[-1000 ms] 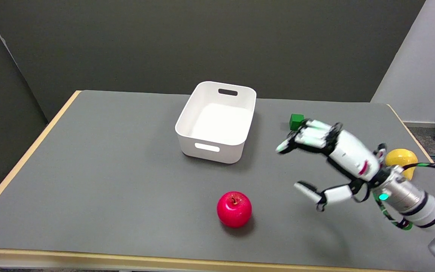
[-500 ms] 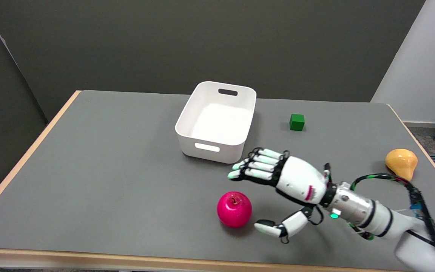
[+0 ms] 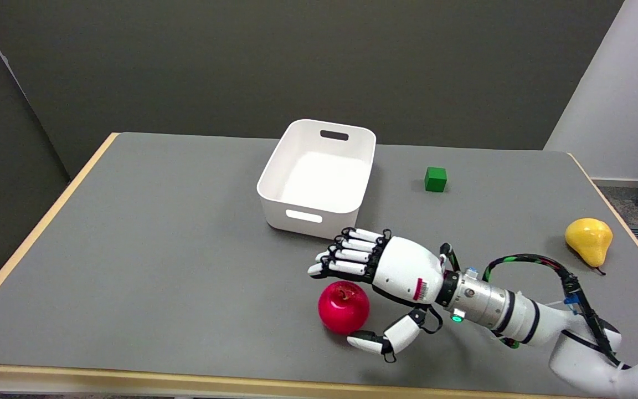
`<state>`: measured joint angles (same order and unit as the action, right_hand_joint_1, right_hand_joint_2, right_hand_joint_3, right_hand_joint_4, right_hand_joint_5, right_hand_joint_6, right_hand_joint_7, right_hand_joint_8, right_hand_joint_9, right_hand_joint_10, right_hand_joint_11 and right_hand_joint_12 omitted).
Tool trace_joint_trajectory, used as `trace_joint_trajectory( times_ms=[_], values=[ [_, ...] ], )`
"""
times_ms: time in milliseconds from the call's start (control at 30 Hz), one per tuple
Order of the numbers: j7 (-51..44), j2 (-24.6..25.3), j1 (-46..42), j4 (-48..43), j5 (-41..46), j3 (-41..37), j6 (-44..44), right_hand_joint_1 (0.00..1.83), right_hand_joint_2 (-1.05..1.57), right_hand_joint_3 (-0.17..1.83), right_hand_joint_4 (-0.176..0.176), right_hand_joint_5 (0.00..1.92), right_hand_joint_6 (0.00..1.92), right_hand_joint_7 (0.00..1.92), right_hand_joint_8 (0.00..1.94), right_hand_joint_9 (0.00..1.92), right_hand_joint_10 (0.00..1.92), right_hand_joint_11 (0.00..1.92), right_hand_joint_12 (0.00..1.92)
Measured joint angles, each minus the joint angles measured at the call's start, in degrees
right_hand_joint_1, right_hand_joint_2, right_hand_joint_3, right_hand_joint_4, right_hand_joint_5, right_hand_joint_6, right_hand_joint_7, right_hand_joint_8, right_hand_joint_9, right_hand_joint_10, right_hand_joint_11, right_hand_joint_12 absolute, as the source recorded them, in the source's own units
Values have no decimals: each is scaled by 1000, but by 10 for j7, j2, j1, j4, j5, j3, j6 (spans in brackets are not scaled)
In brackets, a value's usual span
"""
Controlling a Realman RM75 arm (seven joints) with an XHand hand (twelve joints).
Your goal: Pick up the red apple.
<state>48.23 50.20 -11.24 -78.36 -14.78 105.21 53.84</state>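
A: Where is the right hand (image 3: 391,277) sitting?

B: It is showing in the lower middle of the frame, a little right of centre, with its white back facing up. Its fingers (image 3: 346,257) are stretching out toward the left, close together and gripping nothing, and the thumb (image 3: 377,341) is hanging lower down, pointing left as well.

A: And the red apple (image 3: 344,306)?

B: It is resting on the grey table (image 3: 158,266) in the lower middle of the frame, stem up, lying in the gap between the fingers above it and the thumb just below and to its right. The fingers are hovering over its top edge; I cannot tell whether the thumb tip is touching it.

A: What is lying further out?

B: The arm (image 3: 518,321) is running off toward the lower right corner, with a black and green cable (image 3: 540,263) looping over it. A white bin (image 3: 319,177) is standing just above the hand, in the middle of the frame. A green cube (image 3: 435,179) is sitting to the right of the bin, apart from it. A yellow pear (image 3: 589,240) is lying near the right edge of the table.
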Motion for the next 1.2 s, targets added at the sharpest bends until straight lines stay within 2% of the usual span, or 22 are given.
trace_joint_trajectory(
  times_ms=[567,700,800,1000,1033,1067,1133,1200],
  values=[
    [-6,18,36,49,-10,35,-29,384,589,881,80,282,518,404,400,314,829,192,1332],
    [-7,21,40,59,-11,39,-30,636,621,922,82,309,570,479,499,397,936,230,1366],
    [-8,22,42,64,-12,42,-30,844,656,940,116,396,810,567,653,522,1080,259,1384],
    [-10,25,46,72,-13,44,-28,928,712,941,158,489,1106,703,953,685,1270,314,1424],
    [-11,26,46,73,-14,44,-27,1026,912,626,61,526,1307,759,1125,719,1313,335,1459],
    [-12,26,47,73,-14,44,-26,1142,1145,258,-53,568,1539,823,1324,757,1361,359,1499],
    [-14,26,47,74,-17,43,-24,1153,1154,236,-61,580,1546,838,1327,788,1378,379,1499],
    [-17,27,48,75,-19,41,-22,1173,1107,306,-90,601,1504,873,1337,827,1409,415,1509]
  ],
)
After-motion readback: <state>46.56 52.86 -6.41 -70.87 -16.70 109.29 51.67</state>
